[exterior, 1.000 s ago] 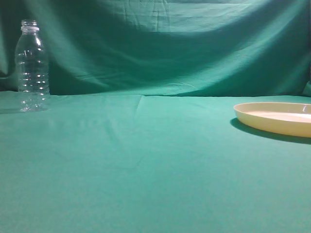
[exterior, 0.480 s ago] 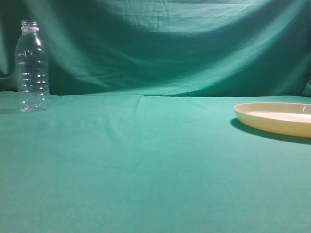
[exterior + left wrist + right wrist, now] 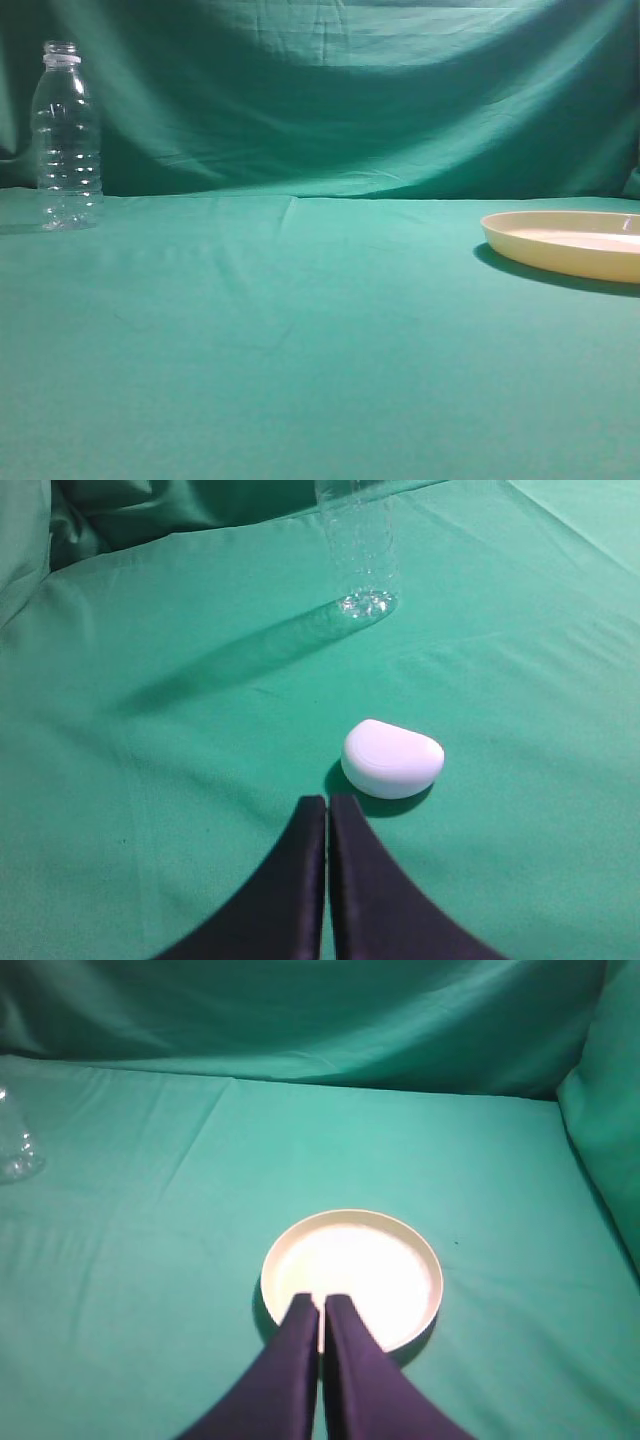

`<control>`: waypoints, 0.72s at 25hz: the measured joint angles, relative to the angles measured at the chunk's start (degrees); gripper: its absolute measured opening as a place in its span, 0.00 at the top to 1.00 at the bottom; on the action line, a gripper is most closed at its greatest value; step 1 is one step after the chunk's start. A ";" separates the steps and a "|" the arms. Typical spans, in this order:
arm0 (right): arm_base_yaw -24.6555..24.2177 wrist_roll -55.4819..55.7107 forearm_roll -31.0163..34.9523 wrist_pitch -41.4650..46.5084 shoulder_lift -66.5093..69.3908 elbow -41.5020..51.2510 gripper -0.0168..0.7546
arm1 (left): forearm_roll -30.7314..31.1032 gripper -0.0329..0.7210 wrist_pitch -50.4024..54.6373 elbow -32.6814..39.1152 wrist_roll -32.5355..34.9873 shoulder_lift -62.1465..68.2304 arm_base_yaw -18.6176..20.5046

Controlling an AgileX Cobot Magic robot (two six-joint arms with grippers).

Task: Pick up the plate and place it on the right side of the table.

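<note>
The cream-yellow plate (image 3: 568,247) lies flat on the teal table (image 3: 300,340) at the right edge of the exterior view, partly cut off by the frame. In the right wrist view the plate (image 3: 375,1255) lies whole below my right gripper (image 3: 321,1298). That gripper's dark jaws are shut and empty, and their tips show over the plate's near rim. My left gripper (image 3: 327,800) is shut and empty above the cloth. Neither gripper shows in the exterior view.
A clear ribbed bottle (image 3: 67,135) stands upright at the far left by the backdrop; it also shows in the left wrist view (image 3: 358,550). A small white rounded object (image 3: 392,758) lies on the cloth just ahead of the left gripper.
</note>
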 joint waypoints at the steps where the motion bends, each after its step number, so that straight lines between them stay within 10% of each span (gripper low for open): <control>1: 0.00 0.00 -0.10 0.12 0.00 0.00 0.98 | 0.00 0.96 0.00 0.00 0.00 0.00 0.00; 8: 0.96 0.45 -1.85 -11.96 -1.96 5.21 0.98 | 0.00 0.96 0.00 0.00 0.00 0.00 0.00; 18: 5.73 0.65 -3.21 -39.02 -16.25 35.62 0.98 | 0.00 0.96 0.00 0.00 0.00 0.00 0.00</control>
